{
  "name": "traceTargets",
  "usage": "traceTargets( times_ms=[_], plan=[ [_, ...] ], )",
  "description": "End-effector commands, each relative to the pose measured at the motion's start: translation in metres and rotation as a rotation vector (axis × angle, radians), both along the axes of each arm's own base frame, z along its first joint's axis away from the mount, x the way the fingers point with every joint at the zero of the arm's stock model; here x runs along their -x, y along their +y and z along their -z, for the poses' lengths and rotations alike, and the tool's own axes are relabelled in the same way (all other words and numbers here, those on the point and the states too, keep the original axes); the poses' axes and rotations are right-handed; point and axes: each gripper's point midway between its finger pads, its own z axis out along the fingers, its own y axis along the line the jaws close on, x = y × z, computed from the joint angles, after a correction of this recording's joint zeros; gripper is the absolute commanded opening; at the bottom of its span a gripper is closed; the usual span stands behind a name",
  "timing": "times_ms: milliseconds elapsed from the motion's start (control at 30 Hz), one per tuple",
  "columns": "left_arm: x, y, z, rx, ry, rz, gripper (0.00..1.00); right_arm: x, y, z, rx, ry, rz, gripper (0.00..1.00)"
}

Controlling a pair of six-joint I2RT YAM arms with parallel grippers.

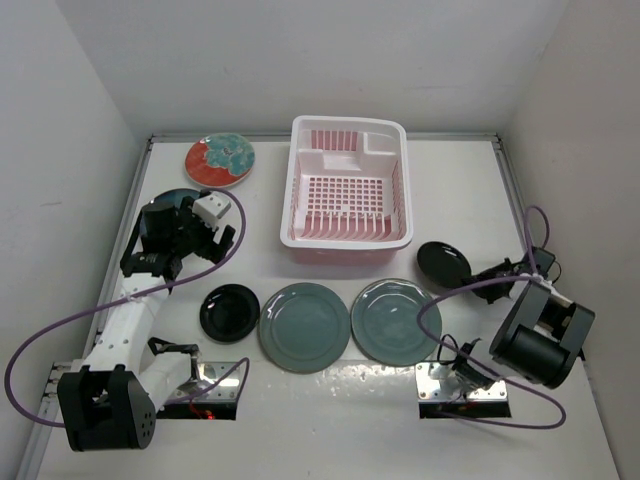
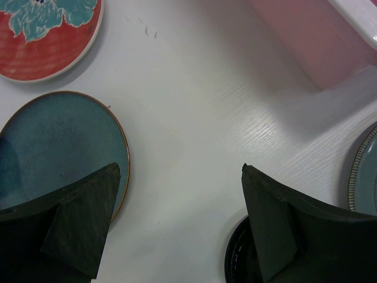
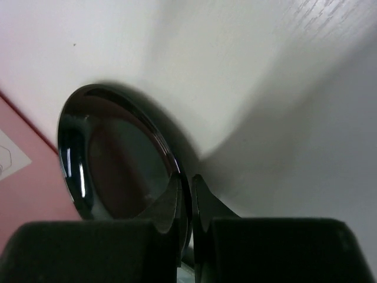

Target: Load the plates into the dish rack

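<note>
The dish rack (image 1: 347, 239) is sitting empty, so nothing is loaded yet. The right hand (image 3: 187, 191) is pinching the rim of a black plate (image 3: 118, 168) near the rack's right corner. The left hand (image 2: 179, 171) is hanging open over the teal plate (image 2: 59, 147). All other plates (image 1: 304, 327) are waiting on the tabletop (image 1: 330, 425).

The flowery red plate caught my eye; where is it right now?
In the top view the red plate lies flat in the far left corner of the table, left of the dish rack, with the teal plate just nearer.
</note>
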Motion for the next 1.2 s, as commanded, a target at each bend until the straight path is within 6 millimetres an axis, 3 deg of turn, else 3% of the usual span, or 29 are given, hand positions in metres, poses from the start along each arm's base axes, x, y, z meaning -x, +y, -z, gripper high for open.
traceTargets(
  times_ms=[0, 100, 133, 200, 500, 533, 567, 600, 633, 700, 733, 867, 900, 967, 1033, 1067, 1167],
  plan=[
    [0.000, -0.004, -0.007, 0.004, -0.027, 0.012, 0.88, 0.030, -0.012, 0.006, 0.129, 0.131, 0.004, 0.00],
    [0.000, -0.004, -0.007, 0.004, -0.027, 0.012, 0.88, 0.016, -0.029, -0.020, 0.250, 0.051, 0.031, 0.00],
    [0.000, -0.004, -0.007, 0.004, -0.027, 0.012, 0.88, 0.006, -0.034, -0.043, 0.314, -0.022, 0.034, 0.00],
    [0.000, -0.004, -0.004, 0.004, -0.018, 0.012, 0.88, -0.001, -0.045, -0.062, 0.393, -0.044, 0.057, 0.00],
    [-0.007, -0.005, -0.007, 0.002, -0.014, 0.024, 0.88, -0.017, -0.057, -0.154, 0.732, -0.130, 0.037, 0.00],
    [-0.008, -0.005, -0.009, 0.002, -0.024, 0.024, 0.88, -0.026, -0.059, -0.180, 0.764, -0.163, 0.039, 0.00],
    [-0.013, -0.005, -0.011, 0.008, -0.029, 0.020, 0.88, -0.033, -0.049, -0.183, 0.778, -0.164, -0.011, 0.00],
    [-0.015, -0.005, -0.009, 0.019, -0.019, 0.014, 0.88, -0.027, -0.056, -0.185, 0.837, -0.106, -0.012, 0.00],
    [-0.019, -0.005, -0.016, 0.025, -0.041, 0.010, 0.88, -0.042, -0.053, -0.212, 0.879, -0.140, -0.035, 0.00],
    [-0.033, -0.002, -0.024, 0.041, -0.066, -0.026, 0.88, -0.041, -0.059, -0.228, 0.972, -0.083, -0.033, 0.00],
    [-0.040, -0.002, -0.033, 0.049, -0.089, -0.030, 0.88, -0.056, -0.054, -0.256, 1.026, -0.112, -0.079, 0.00],
    [-0.070, 0.005, -0.058, 0.078, -0.177, -0.094, 0.88, -0.083, -0.031, -0.312, 1.166, -0.161, -0.154, 0.00],
    [-0.074, 0.004, -0.058, 0.096, -0.176, -0.103, 0.88, -0.090, -0.011, -0.311, 1.200, -0.150, -0.211, 0.00],
    [-0.084, 0.005, -0.065, 0.106, -0.197, -0.116, 0.87, -0.103, 0.001, -0.323, 1.255, -0.121, -0.268, 0.00],
    [-0.092, 0.003, -0.085, 0.125, -0.269, -0.119, 0.86, -0.098, 0.028, -0.326, 1.332, -0.080, -0.324, 0.00],
    [-0.095, 0.003, -0.085, 0.133, -0.272, -0.121, 0.86, -0.107, 0.048, -0.335, 1.337, -0.108, -0.351, 0.00],
    [-0.108, -0.001, -0.096, 0.146, -0.275, -0.142, 0.86, -0.103, 0.086, -0.339, 1.330, -0.119, -0.407, 0.00]
  ],
)
